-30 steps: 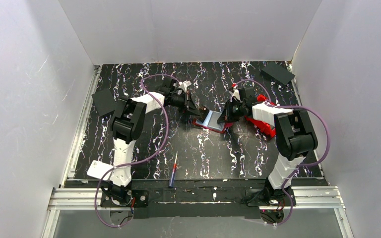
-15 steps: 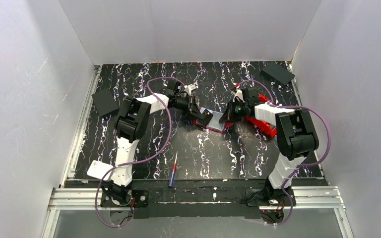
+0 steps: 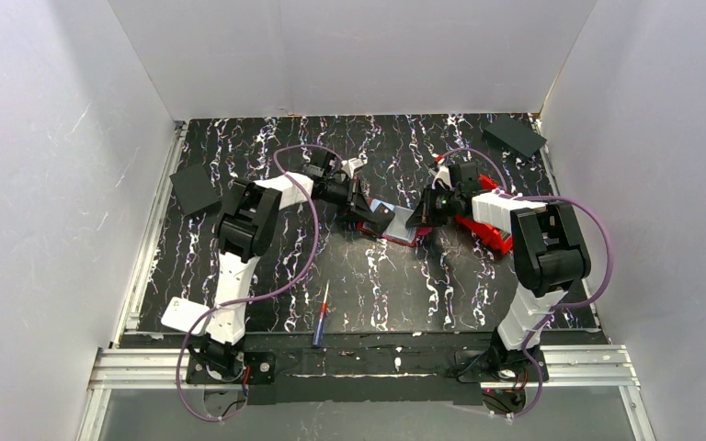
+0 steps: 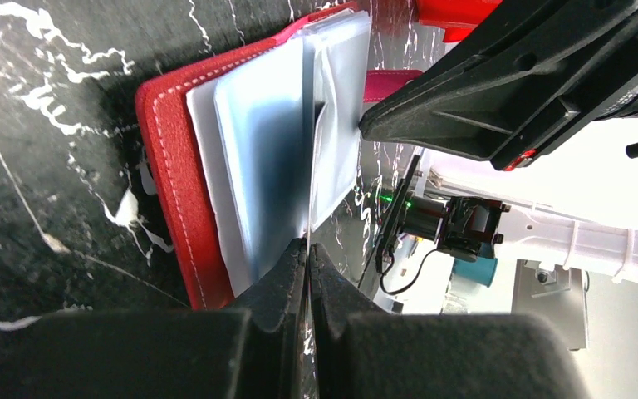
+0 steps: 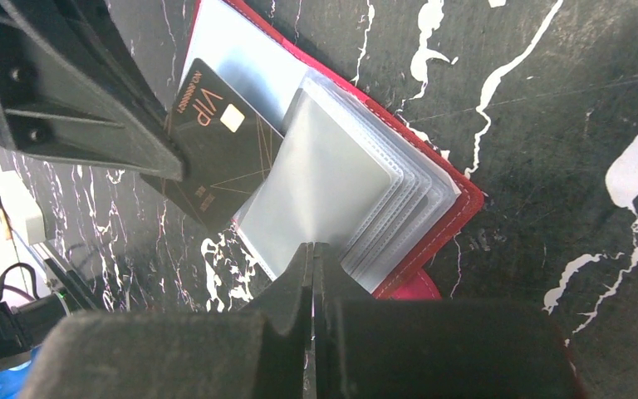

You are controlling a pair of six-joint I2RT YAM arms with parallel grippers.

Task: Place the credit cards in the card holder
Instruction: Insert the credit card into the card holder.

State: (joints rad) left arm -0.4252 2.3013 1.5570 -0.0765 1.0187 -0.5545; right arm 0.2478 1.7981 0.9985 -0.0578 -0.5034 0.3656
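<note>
The red stitched folding card holder (image 3: 393,230) lies open near the middle of the black, white-veined worktop (image 3: 377,294), slightly toward its far edge. The left tool (image 4: 307,249) is clamped on a thin black rectangular credit card (image 5: 216,158) with gold VIP lettering, tilted over the holder's open page. The right tool (image 5: 312,249) pinches a clear plastic sleeve (image 5: 324,183), and the card's corner sits at that sleeve's edge.

card holder (image 4: 170,179): cover was red, grained like leather, with pale stitching, beneath the left jaws' tips.
sleeves (image 5: 332,187): were thin clear plastic, smooth and glossy, at the right jaws' tips.
card (image 5: 216,154): was smooth black plastic with shiny gold print.
table (image 5: 548,125): looked black, marble-veined, slightly glossy.
right gripper (image 5: 312,249): was matt black plastic.
</note>
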